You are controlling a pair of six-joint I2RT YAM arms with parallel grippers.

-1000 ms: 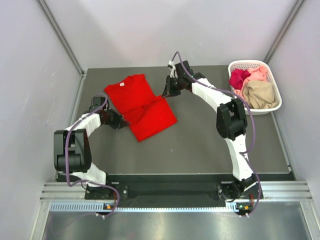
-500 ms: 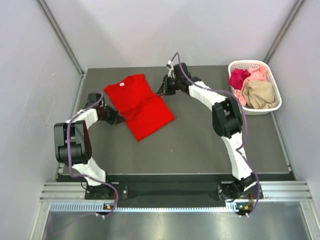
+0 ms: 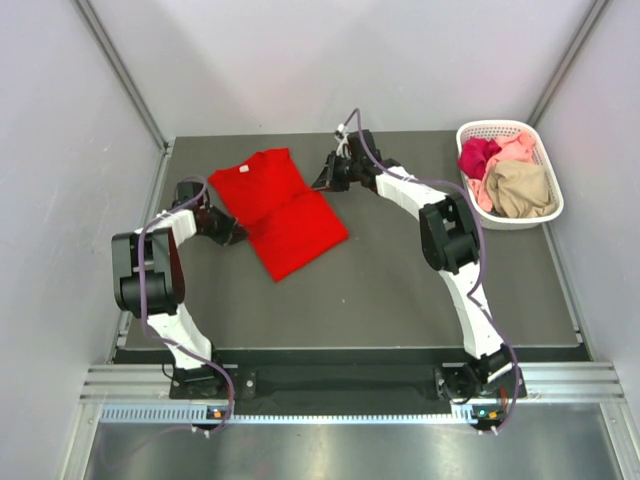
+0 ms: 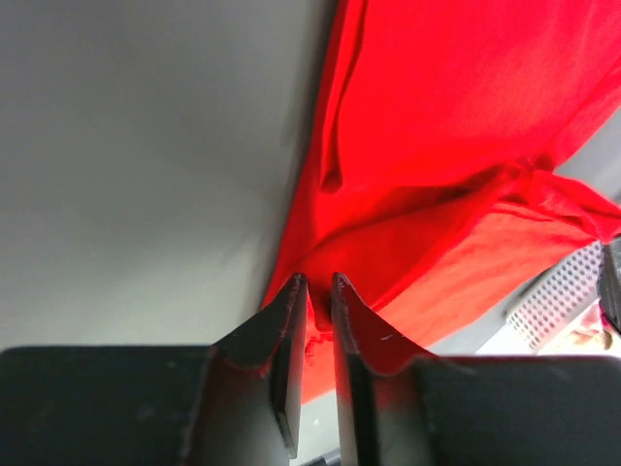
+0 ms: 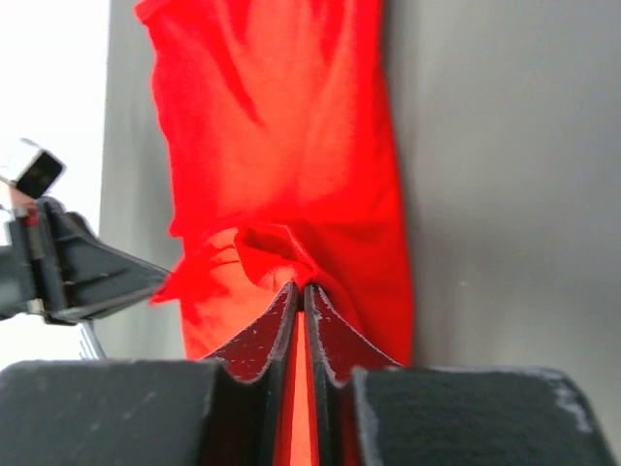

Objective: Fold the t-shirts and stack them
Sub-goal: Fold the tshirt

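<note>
Right, from the overhead view I see the red t-shirt (image 3: 285, 205) lying flat on the dark table (image 3: 400, 290), left of centre and toward the back, set at a slant with a bunched ridge of cloth running across its middle; the arms reach in from opposite sides of it. My right gripper (image 5: 302, 288) sits at the shirt's right edge, and on its wrist camera the fingers are pressed together on a small raised fold of the red cloth, with a sliver of red showing between them. My left gripper (image 4: 315, 286) is at the shirt's left edge; its fingers stand a narrow slit apart with the red hem right at the tips, and I cannot tell whether they grip the cloth or merely touch it. Well apart, at the back right corner, the white lattice basket (image 3: 500, 127) holds a magenta t-shirt (image 3: 477, 155), a pale pink one (image 3: 515, 148) and a tan one (image 3: 520, 188), all crumpled together.
</note>
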